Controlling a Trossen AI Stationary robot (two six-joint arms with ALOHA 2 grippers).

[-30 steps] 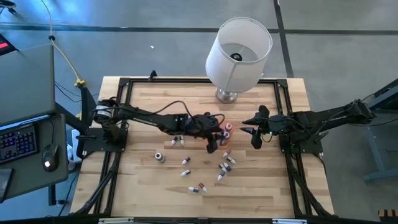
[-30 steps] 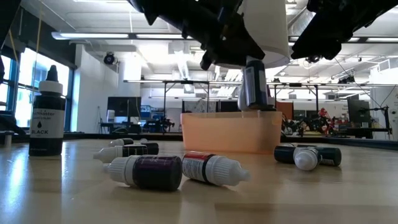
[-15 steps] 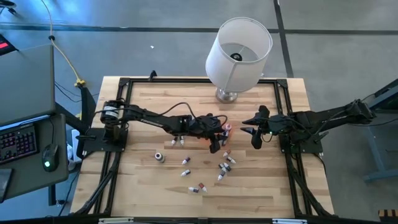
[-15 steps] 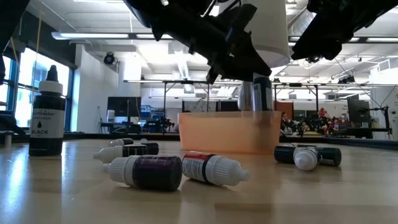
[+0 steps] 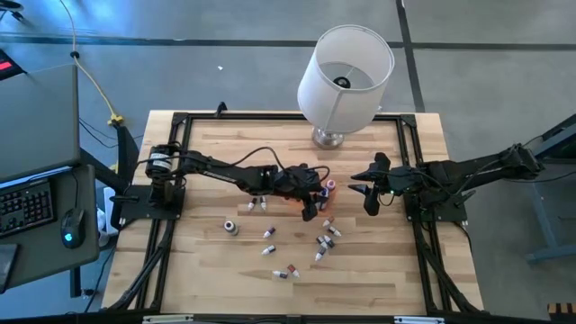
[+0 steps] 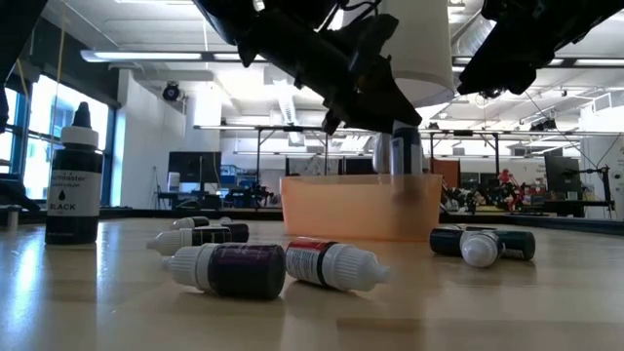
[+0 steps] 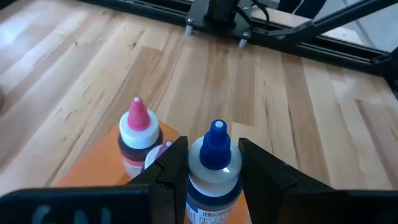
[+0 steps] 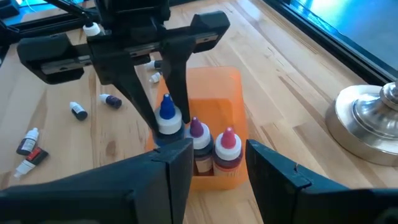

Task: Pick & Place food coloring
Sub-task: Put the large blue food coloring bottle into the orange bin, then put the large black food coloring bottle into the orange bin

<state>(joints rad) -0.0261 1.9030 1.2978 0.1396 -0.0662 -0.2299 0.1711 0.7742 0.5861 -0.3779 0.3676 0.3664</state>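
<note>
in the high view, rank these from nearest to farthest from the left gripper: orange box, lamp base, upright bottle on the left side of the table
1. Orange box: right at the left gripper, which holds a blue-tipped bottle over it.
2. Lamp base: at the table's far edge, beyond the gripper.
3. Upright bottle: out on the left side, toward the near edge, farthest.

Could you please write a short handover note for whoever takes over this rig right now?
Left tool: shut on the blue-capped bottle, upright in the orange box, not released.
Right tool: open, waiting beside the box.
Done: two bottles, purple-tipped and pink-tipped, stand in the box.
Left: release the blue one, then collect the loose bottles on the table, plus one black bottle standing apart.
</note>
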